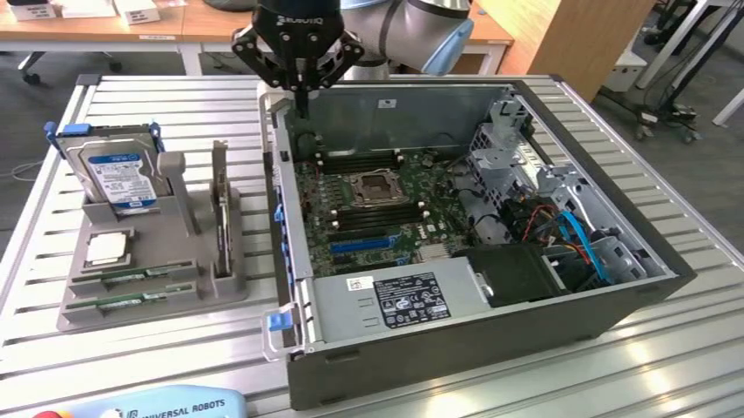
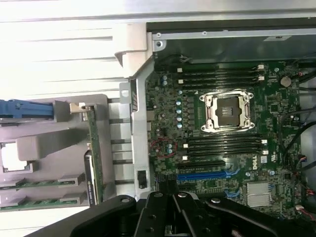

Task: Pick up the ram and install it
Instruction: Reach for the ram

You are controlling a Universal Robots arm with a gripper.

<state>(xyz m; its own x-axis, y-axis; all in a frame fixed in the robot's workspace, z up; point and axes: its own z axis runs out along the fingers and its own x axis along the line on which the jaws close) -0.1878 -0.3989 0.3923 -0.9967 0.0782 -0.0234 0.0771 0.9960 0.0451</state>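
Right up front, a pale blue plastic pendant [image 1: 163, 405] lettered UNIVERSAL ROBOTS lies on the ribbed aluminium counter [image 1: 651, 366], just off the near corner of the open dark grey metal computer case [image 1: 465, 348], on the exterior view's left. Now up to the far end of that case, and there's the black two-fingered tool [image 1: 301, 106]: fingers pinched tight together, tips pointing straight down, nothing between them. It hangs over the case's far corner on the exterior view's left. Clenched and empty, folks!

So where's the ram [image 1: 219, 205]? Outside the case, beyond its wall on the exterior view's left: two long thin green circuit-board strips standing on edge in the low slots of the grey plastic holder [image 1: 174, 300]. They're well apart from the tool, untouched. A different card stands upright in the tall slot of the holder, closer to the case. A square silver processor [image 1: 107, 248] sits flat in the holder too, and a silver metal hard drive [image 1: 113, 174] with a blue label stands upright in blue rails, farther from the case than that card.

Inside the case, the green motherboard [image 1: 348, 226] lies flat on the floor with a square metal-framed socket [image 1: 375, 187] at its middle and long black memory slots [image 2: 222, 145] running on both sides of it. A grey power supply [image 1: 395, 300] with a printed label fills the case's near wall
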